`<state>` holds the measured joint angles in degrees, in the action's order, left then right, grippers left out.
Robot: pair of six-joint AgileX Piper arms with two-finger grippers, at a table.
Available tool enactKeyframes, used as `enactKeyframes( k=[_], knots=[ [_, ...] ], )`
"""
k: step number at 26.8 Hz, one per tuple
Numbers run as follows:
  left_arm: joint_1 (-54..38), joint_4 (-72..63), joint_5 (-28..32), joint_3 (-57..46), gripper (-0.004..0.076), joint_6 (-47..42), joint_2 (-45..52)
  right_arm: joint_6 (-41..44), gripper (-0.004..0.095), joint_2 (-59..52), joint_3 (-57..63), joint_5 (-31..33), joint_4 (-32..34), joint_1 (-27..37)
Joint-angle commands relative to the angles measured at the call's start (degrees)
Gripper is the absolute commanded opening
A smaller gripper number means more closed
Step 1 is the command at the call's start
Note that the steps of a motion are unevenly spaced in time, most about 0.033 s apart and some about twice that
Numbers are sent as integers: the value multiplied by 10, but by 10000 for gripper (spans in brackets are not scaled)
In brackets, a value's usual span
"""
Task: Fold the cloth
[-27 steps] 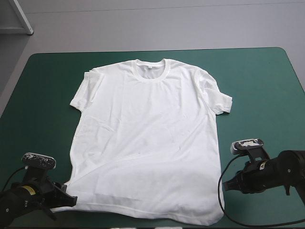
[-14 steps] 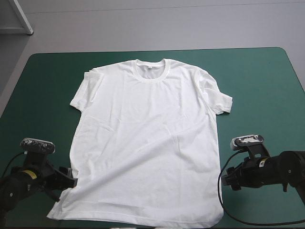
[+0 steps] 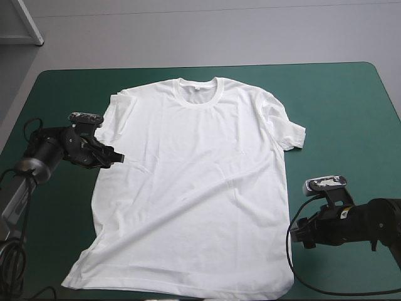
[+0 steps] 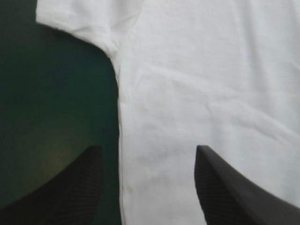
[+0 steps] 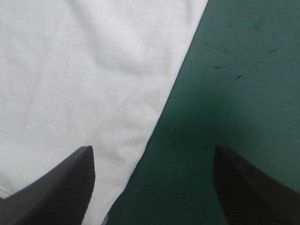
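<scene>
**Shirt spread flat, both claws open at its sides**

The white shirt lies spread flat on the teal-green surface. Its collar is toward the far edge and its hem toward the near edge, with a short sleeve out on each side. A long slanting crease runs from the near-left hem corner up toward the middle of the body. That corner juts farther left than the side above it.

The left claw is at the shirt's left side, just below the left sleeve and near the armpit. Its black fingers stand wide apart and hold nothing. In its wrist view the side seam runs between them, with one finger over bare surface and the other over white cloth. Whether the tips touch the cloth cannot be told.

The right claw sits just beside the shirt's right side, toward the near edge and well below the right sleeve. It too is wide open and empty. In its wrist view the shirt's side edge slants between the fingers, cloth on one side and bare surface on the other.
</scene>
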<state>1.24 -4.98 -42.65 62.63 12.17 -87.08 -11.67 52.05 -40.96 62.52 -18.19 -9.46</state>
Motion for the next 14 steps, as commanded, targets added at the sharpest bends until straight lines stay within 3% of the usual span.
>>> enactKeyframes(
  k=[1,7,11,14],
  knots=[
    [-1,1,45,54,430,-5,-45,-2,671,-6,-14,-20,-10,0],
    [-1,0,90,64,430,-5,-94,1,671,-5,-20,-59,-7,0],
    [-1,-3,91,64,430,-5,-130,38,671,15,-43,-150,15,0],
    [-1,-8,91,64,422,-10,-145,44,671,59,-68,-169,25,3]
  ],
)
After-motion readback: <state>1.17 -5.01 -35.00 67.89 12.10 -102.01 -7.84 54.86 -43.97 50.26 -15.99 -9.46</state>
